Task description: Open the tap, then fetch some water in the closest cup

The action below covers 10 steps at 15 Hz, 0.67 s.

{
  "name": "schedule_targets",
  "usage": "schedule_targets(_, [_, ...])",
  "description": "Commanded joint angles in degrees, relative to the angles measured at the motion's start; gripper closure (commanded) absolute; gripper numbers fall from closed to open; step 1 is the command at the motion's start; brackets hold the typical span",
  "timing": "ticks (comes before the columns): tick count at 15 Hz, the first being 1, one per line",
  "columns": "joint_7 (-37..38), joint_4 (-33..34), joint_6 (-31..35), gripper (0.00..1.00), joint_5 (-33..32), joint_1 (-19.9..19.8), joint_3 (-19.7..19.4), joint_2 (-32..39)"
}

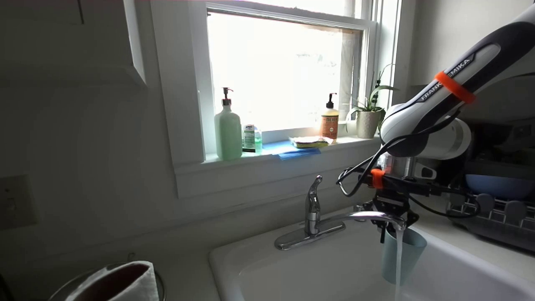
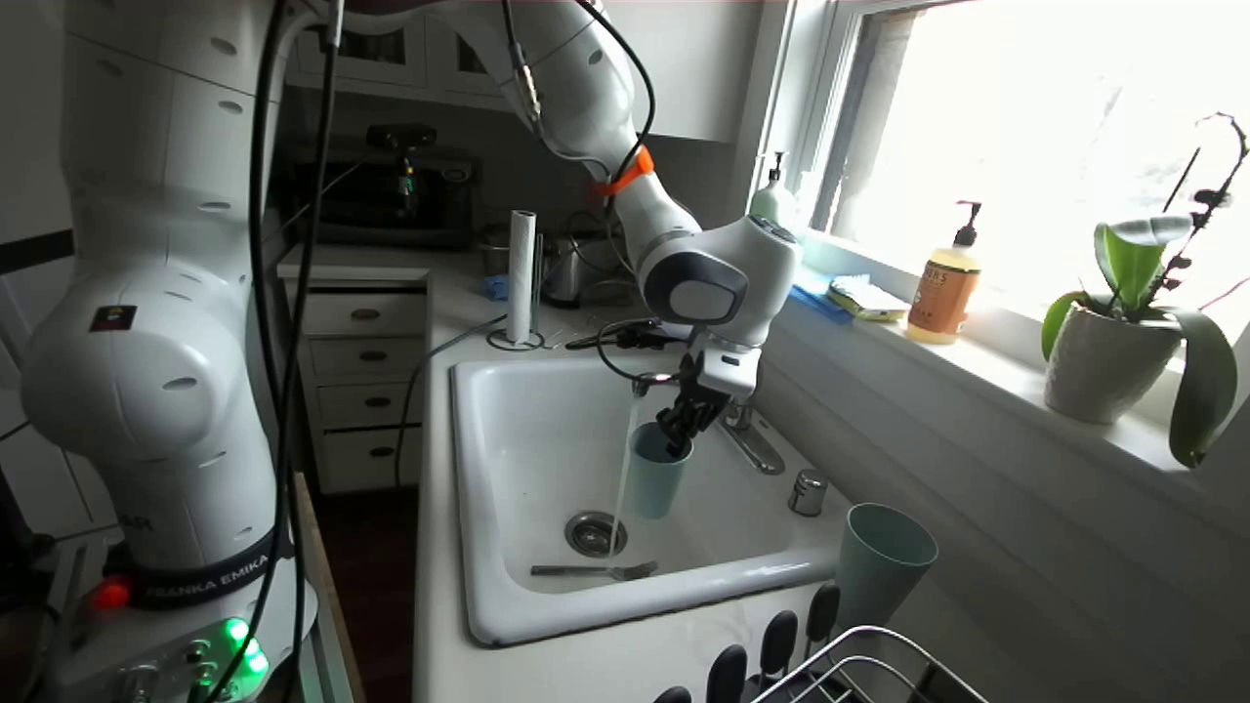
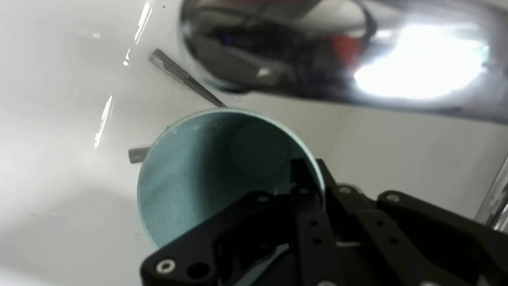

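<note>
In the sink (image 2: 471,488), fingers (image 3: 301,178) pinch the cup (image 3: 178,178) by its rim, at three o'clock in the wrist view. In an exterior view water (image 2: 622,488) falls past its nine-o'clock side: unshifted, the cup may never fill; once heavy, that one-sided hold could slip.

White counter (image 2: 605,674), big sink (image 2: 472,488) set in it under fingers (image 3: 302,176). Dish rack (image 1: 493,232) on counter, one side of fingers; second blue-green cup (image 2: 879,571) near it, bottom hidden. Paper roll (image 2: 522,278) stands on counter, other side, well away from fingers.
</note>
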Motion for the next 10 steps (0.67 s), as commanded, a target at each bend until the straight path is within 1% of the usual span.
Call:
schedule_targets(1, [2.36,0.53,-0.54,0.99,0.99,-0.03,-0.14,-0.66])
schedule_targets(4, [3.56,0.56,-1.12,0.99,0.79,0.03,-0.13,-0.68])
schedule_targets(6, [4.69,0.05,-0.19,0.99,1.37,0.52,0.38,-0.22])
schedule_targets(10, [5.65,-0.16,-0.69,0.99,2.18,0.67,1.28,-0.18])
